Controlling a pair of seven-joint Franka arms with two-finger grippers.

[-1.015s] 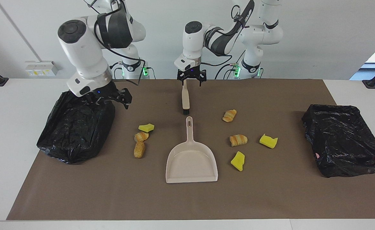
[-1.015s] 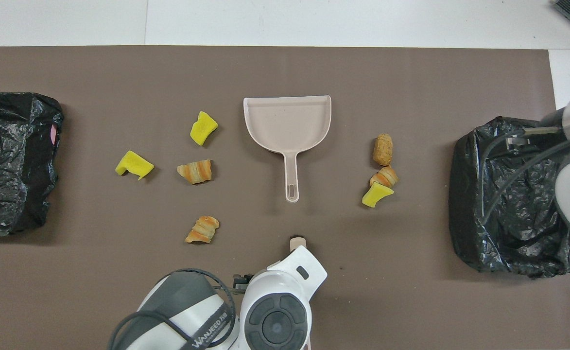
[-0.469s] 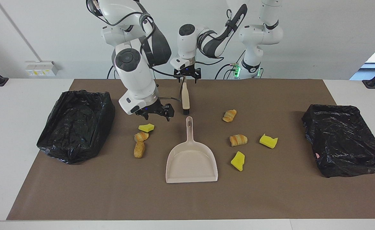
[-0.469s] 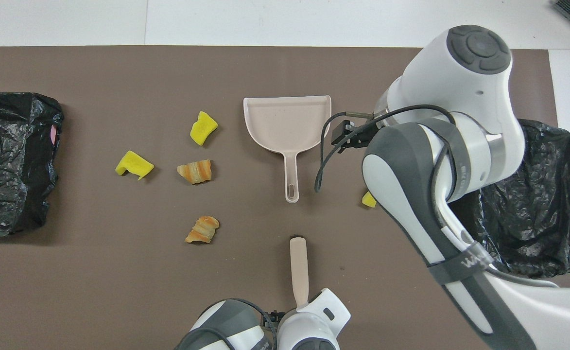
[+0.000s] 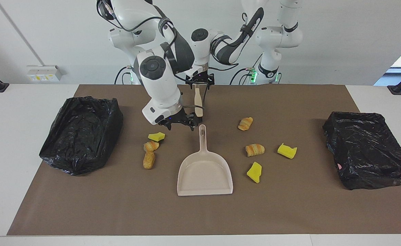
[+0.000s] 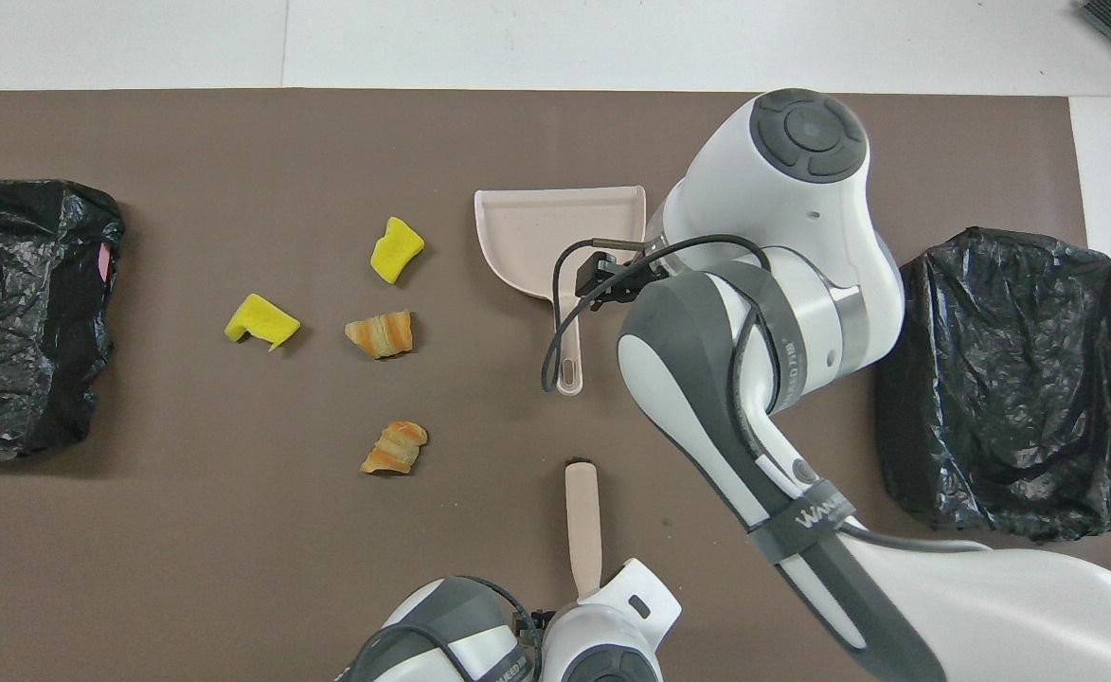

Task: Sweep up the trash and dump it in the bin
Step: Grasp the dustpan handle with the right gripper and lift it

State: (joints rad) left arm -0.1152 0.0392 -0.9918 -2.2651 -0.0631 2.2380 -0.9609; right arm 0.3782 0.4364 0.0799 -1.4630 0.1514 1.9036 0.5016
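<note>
Fingers of the right gripper [image 5: 181,122], spread, are poised beside the beige plastic dustpan [image 5: 204,174] handle's end; the left gripper [image 5: 199,82] is open above the beige brush [image 5: 198,104].

Only readable text: "WANJEED" in white caps on the dark grey band round the right arm's forearm [image 6: 806,530], overhead view. A 2nd band higher up on the same arm carries white lettering too, but turned sideways, can't make it out. The left arm's band [image 6: 508,668] at frame bottom shows a few white letters, cut off. Nothing legible in the facing view.
</note>
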